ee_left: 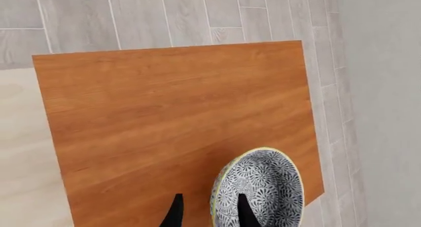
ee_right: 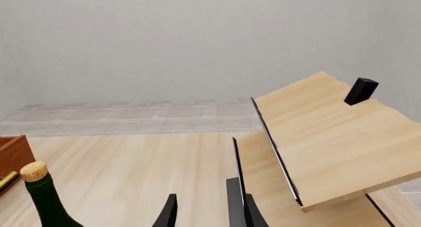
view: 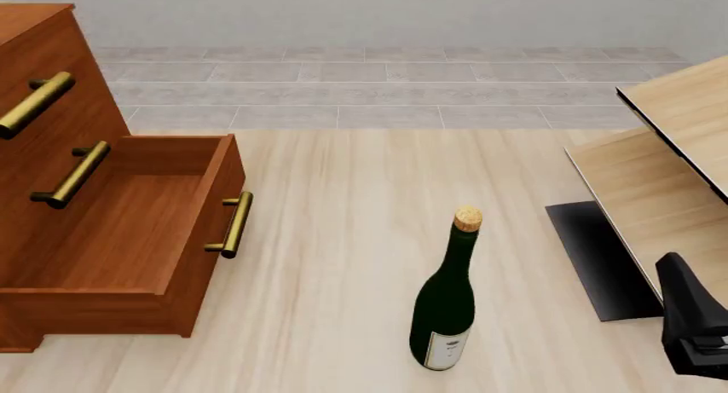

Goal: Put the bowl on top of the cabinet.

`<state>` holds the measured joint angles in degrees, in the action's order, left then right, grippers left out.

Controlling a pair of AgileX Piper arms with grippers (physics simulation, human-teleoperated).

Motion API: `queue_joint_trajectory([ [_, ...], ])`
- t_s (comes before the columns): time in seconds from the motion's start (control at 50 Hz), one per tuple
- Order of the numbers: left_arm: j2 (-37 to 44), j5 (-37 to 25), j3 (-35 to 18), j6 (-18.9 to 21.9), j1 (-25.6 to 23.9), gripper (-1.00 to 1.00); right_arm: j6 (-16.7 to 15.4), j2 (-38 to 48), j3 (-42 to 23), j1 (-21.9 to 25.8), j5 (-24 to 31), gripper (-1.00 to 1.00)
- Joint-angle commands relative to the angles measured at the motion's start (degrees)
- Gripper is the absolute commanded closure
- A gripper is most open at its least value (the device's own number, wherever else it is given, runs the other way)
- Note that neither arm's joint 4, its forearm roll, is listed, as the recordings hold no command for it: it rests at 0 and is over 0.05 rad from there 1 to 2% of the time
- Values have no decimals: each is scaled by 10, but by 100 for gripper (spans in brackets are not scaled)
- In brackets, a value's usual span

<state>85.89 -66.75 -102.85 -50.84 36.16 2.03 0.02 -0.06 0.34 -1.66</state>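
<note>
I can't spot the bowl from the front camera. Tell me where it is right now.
The bowl appears only in the left wrist view, over the cabinet top near one corner, its rim between the left gripper's fingers.

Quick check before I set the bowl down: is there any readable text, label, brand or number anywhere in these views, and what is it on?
No text can be read in any view.
Dark green glass wine bottle with a cork: its pale label carries marks too small and blurred to read.
Blue-and-white speckled ceramic bowl: pattern only, no lettering.
Reddish-brown wooden cabinet with brass bar handles: no markings.
</note>
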Motion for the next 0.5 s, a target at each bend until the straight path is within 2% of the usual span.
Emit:
queue_joint_trajectory([
  [0.02,-5,-2,-6,6,12,-100,0,0,0,1,0,-100],
  [0.24,-7,-10,-19,3,15,-100,0,0,0,1,0,-100],
  [0.4,-16,-28,-66,-6,8,-100,0,0,0,1,0,-100],
  [0.5,-35,-31,-76,-16,5,-100,0,0,0,2,-1,-100],
])
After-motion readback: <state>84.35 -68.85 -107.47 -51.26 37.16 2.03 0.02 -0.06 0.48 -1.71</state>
